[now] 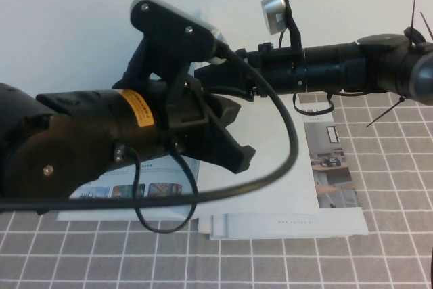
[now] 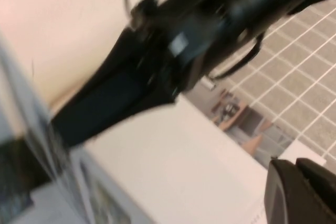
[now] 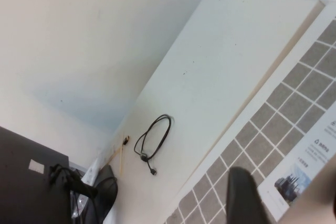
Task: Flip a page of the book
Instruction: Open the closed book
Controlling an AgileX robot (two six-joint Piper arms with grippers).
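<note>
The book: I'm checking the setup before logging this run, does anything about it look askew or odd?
Yes. The book is not squared: loose sheet edges fan out unevenly at its near edge. A white page lies across it under both arms. The left gripper hangs above the page; the right gripper is near the far edge.

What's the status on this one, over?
Left gripper raised above the book. Right gripper at the far edge, jaws hidden. White page facing up. Nothing blocking.

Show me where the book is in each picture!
High view: the book lies open mid-table, under the left pincer; the right pincer reaches in behind.
Left wrist view: its white page fills the lower middle.
Right wrist view: only a printed corner shows.
Shared landmark: the grey checked tablecloth.
</note>
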